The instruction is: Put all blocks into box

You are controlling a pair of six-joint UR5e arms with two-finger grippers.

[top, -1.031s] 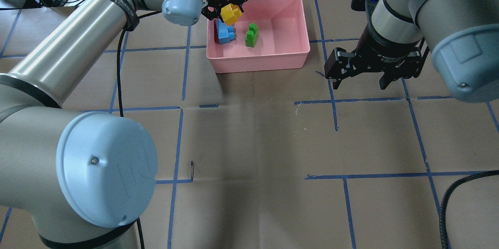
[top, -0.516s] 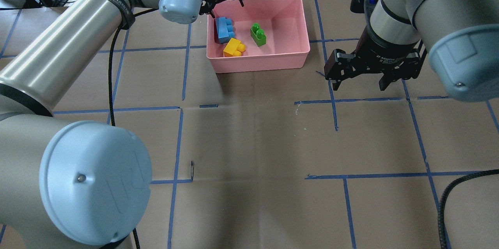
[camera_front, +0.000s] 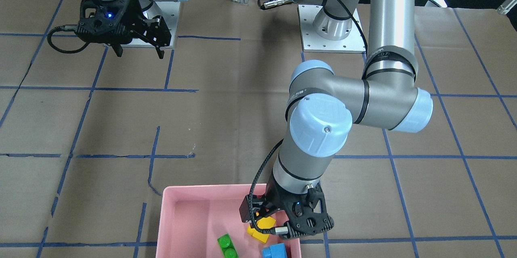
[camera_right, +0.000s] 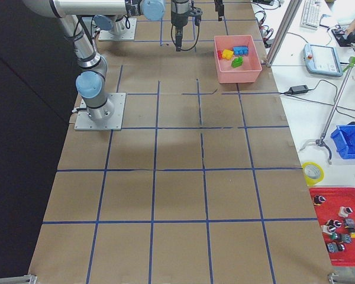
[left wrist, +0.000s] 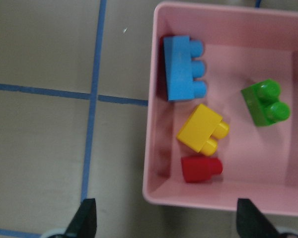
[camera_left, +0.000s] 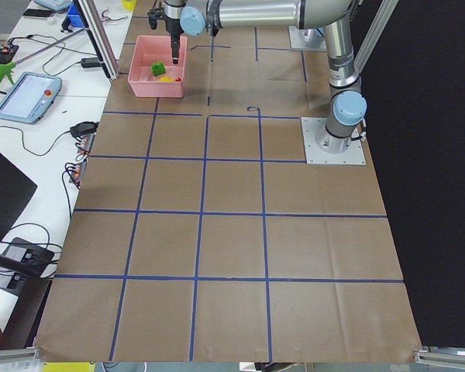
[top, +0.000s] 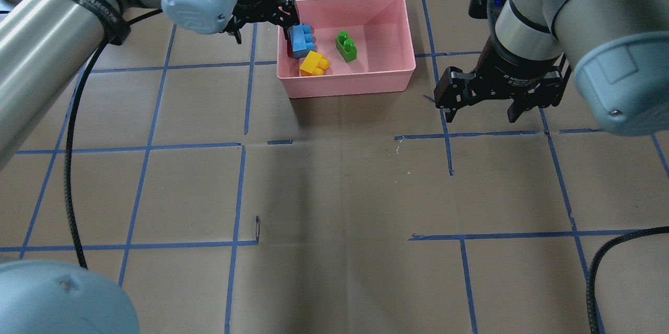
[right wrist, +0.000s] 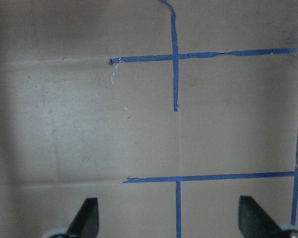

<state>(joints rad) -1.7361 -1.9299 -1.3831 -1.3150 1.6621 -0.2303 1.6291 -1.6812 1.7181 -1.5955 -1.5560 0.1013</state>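
Blocks (left wrist: 202, 130) are all lying in the box (left wrist: 188, 197); left gripper (left wrist: 167, 215) and right gripper (top: 482, 114) hanging released, we are favouring lifting the left up and sideways, clear of the box.

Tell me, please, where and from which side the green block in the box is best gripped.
Probably by its two long flat sides, below the studs, coming straight down. The green block seems to stand studs up in the box, apart from its walls and from the yellow block nearest it, so the jaws have room on both sides.
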